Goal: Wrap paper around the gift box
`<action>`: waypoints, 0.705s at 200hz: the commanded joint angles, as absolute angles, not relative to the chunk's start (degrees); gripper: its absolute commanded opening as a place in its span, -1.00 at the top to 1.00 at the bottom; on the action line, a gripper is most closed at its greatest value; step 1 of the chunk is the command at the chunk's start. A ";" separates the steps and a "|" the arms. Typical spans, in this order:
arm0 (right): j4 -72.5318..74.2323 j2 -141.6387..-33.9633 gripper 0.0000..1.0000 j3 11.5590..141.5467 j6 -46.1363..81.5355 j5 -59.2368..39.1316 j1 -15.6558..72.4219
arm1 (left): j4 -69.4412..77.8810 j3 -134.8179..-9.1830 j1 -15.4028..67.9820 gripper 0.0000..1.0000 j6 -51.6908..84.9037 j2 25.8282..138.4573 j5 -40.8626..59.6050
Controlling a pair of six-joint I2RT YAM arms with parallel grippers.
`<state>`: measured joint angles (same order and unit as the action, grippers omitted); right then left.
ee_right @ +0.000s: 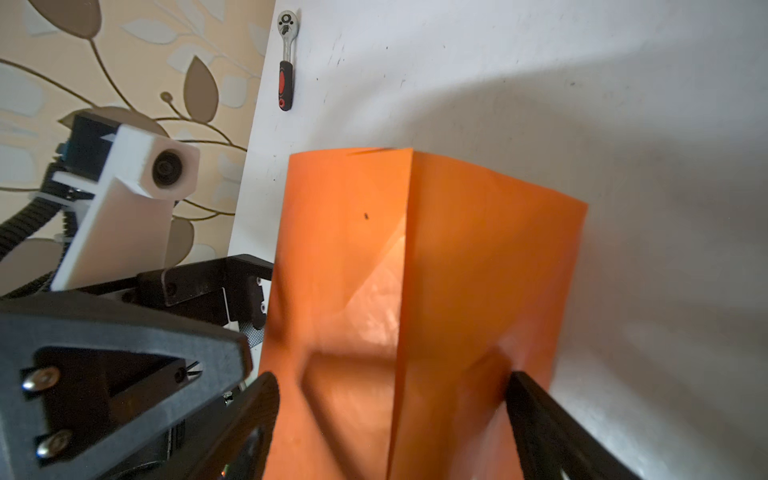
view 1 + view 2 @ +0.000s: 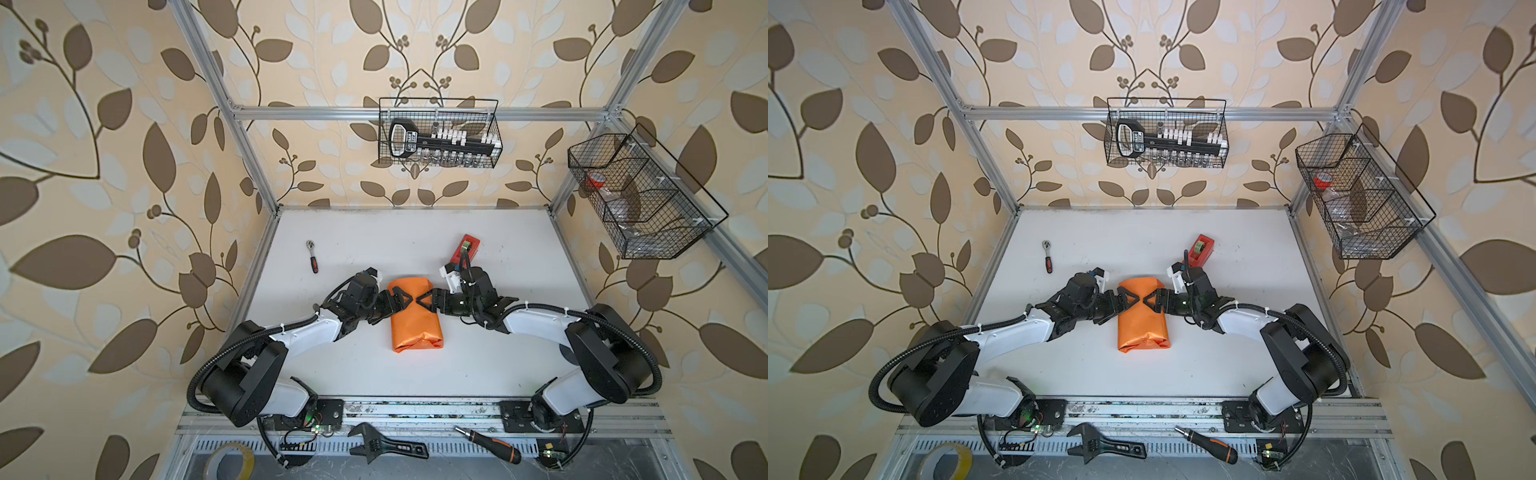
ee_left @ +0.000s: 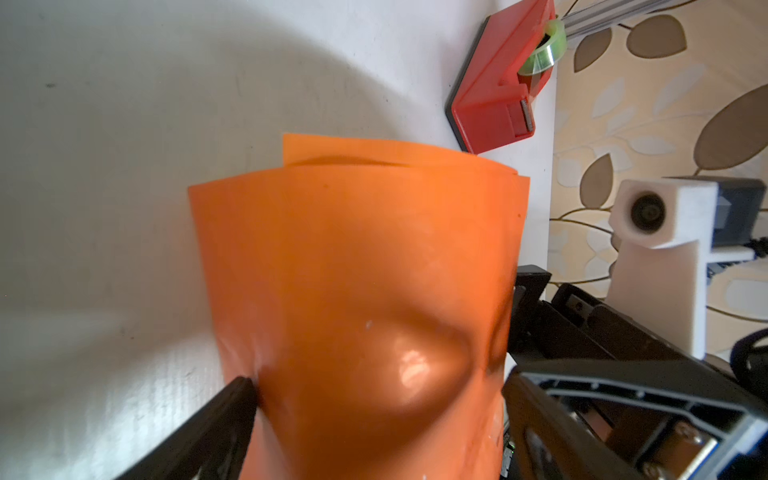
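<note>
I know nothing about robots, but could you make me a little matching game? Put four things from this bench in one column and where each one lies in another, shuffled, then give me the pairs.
Things
1. the paper
2. red tape dispenser
3. ratchet wrench
4. screwdriver

Places
A. off the white table, on the metal frame at the near edge
B. left part of the table, lying alone
C. middle of the table, orange face outward
D. right of the middle, toward the back wall

Pairs: 1-C, 2-D, 3-B, 4-A
</note>
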<state>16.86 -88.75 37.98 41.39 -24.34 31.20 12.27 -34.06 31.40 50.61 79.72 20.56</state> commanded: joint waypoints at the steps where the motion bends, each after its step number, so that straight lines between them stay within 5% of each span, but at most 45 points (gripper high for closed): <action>1: 19.75 -89.70 -0.71 39.15 42.90 -26.06 31.24 | 16.08 -37.35 30.73 -0.91 51.69 80.14 22.47; 141: 21.80 -83.73 -0.62 39.37 44.89 -25.14 31.19 | 15.54 -39.32 30.74 -0.89 51.06 76.08 22.47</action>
